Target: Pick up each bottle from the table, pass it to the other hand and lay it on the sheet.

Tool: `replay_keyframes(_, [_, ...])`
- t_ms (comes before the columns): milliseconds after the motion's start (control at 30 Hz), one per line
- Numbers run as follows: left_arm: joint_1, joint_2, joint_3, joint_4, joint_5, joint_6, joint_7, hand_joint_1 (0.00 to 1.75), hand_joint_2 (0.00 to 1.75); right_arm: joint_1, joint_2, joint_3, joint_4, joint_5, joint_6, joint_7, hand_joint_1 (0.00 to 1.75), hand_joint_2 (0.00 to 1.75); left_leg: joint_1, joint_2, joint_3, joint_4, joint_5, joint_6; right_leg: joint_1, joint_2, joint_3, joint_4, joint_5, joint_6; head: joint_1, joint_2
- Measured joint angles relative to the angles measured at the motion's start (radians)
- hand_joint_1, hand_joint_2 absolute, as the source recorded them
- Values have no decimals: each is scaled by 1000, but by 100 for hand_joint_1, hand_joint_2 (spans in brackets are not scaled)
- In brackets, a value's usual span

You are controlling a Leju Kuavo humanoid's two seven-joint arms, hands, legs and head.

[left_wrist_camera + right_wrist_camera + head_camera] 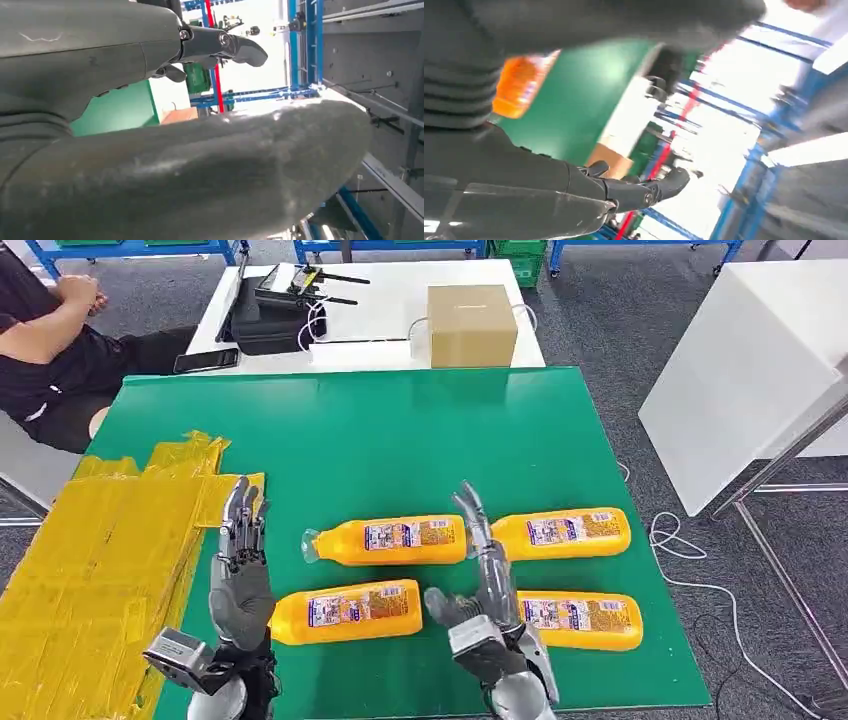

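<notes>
Hovering with fingers straight and spread, the left hand holds nothing; it hangs just beside the neck end of the near-left bottle, with the yellow sheet at its other side along the desk's left edge. The right hand is likewise open and empty, fingers pointing toward the far edge, standing up in the gap among the four bottles.

All four bottles lie flat on the green desk, long axes running left to right, in two rows of two. The two left bottles have their necks toward the left edge; which way the others point I cannot tell for certain. The far-right bottle and near-right bottle lie just right of the right hand.

My judgement: the right hand is nearer three of the bottles, and each lies crosswise to its fingers, so it would need to close around a body from above, then hand leftward toward the sheet.
</notes>
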Motion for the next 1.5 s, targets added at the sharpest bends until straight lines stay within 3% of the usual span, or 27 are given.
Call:
replay_keyframes(200, [-4,0,10,12,0,-33,0,0,0,-44,-22,103,102,262,15,199,0,175,0,0,0,0,0,0,0,0,0,0,0,0,0,0])
replay_keyframes(867, [-13,0,39,43,-1,-69,0,0,0,-147,-28,307,299,337,93,346,0,175,0,0,0,0,0,0,0,0,0,0,0,0,0,0])
replay_keyframes(1167, [-11,-3,67,44,-16,-90,0,0,0,-192,-24,358,396,475,93,515,0,175,0,0,0,0,0,0,0,0,0,0,0,0,0,0])
replay_keyframes(1500, [-10,-4,77,44,-18,-95,-1,0,0,-203,-24,371,414,487,97,530,0,175,0,0,0,0,0,0,1,0,0,0,0,0,0,0])
